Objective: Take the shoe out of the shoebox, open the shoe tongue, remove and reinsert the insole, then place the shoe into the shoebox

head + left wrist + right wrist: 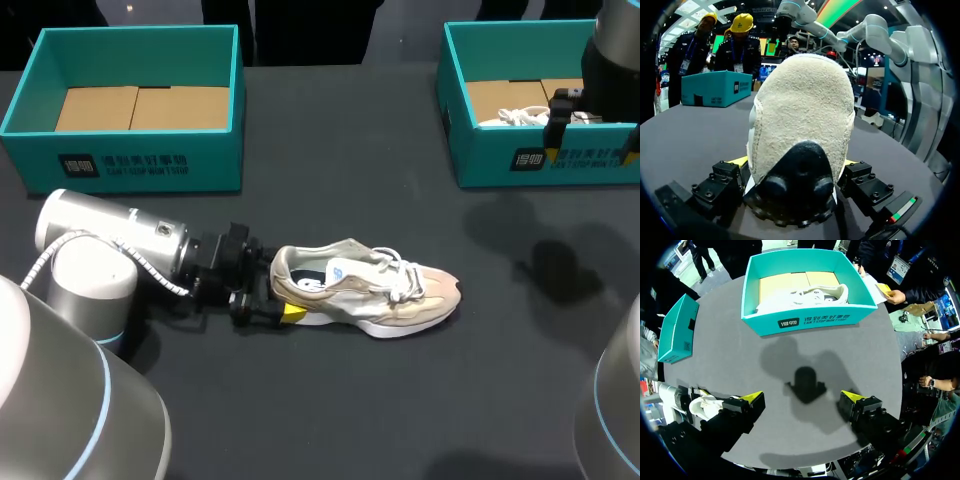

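At heel of beige suede sneaker [365, 290], left gripper [276, 297] clamps, likely steadying for tongue work; right gripper [802, 399], beyond toe, spread empty.

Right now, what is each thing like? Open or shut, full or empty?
left gripper: shut on the shoe's heel.
shoe: out of its box, lying on the table.
left shoebox: open, empty.
right shoebox: open, with a second shoe inside.
right gripper: open, holding nothing, up above the table.
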`<state>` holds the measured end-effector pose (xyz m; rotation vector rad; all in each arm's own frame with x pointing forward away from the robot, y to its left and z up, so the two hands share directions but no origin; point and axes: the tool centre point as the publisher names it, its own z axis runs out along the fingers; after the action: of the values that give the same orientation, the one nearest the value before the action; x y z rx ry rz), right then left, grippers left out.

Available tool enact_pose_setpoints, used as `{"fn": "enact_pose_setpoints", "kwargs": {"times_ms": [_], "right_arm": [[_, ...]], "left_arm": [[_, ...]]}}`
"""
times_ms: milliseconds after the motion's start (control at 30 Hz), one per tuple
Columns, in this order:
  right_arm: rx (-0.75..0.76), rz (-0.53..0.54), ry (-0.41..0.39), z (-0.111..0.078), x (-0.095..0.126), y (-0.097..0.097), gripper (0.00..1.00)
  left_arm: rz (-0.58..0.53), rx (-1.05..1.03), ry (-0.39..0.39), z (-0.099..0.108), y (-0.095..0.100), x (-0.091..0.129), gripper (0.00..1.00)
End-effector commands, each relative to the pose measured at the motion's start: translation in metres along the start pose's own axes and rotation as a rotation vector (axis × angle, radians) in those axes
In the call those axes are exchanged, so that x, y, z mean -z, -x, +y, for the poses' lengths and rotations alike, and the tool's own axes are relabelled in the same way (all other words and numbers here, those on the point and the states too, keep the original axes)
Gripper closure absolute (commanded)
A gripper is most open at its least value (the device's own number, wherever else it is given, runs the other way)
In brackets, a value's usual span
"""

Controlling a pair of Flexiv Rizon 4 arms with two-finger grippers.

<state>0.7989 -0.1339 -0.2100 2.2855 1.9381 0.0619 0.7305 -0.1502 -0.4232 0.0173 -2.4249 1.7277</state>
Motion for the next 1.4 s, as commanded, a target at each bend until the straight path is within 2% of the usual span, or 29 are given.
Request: {"fn": "enact_pose_setpoints", "kwargs": {"times_ms": [33,800,900,933,1000,1133,1300,1400], "right_arm": [[0.000,0.000,0.000,0.000,0.000,0.000,0.00],[0.000,0.000,0.000,0.000,0.000,0.000,0.00],[-0.040,-0.024,-0.019,-0.015,0.010,-0.025,0.00],[-0.053,-0.062,-0.014,-0.021,0.014,-0.034,0.00],[-0.067,-0.059,-0.024,-0.032,0.019,-0.049,0.00],[-0.104,-0.106,-0.010,-0.059,0.026,-0.083,0.00],[-0.107,-0.098,0.002,-0.083,0.035,-0.123,0.00],[-0.103,-0.064,-0.016,-0.091,0.042,-0.141,0.00]], "left_arm": [[-0.008,0.005,-0.002,0.003,-0.001,-0.007,1.00],[-0.009,0.010,0.001,0.003,-0.001,-0.006,1.00],[-0.009,0.010,0.001,0.003,-0.001,-0.006,1.00],[-0.009,0.010,0.001,0.003,-0.001,-0.006,1.00],[-0.009,0.010,0.001,0.003,-0.001,-0.006,1.00],[-0.009,0.010,0.001,0.003,-0.001,-0.006,1.00],[-0.009,0.010,0.001,0.003,-0.001,-0.006,1.00],[-0.009,0.010,0.001,0.003,-0.001,-0.006,1.00]]}}
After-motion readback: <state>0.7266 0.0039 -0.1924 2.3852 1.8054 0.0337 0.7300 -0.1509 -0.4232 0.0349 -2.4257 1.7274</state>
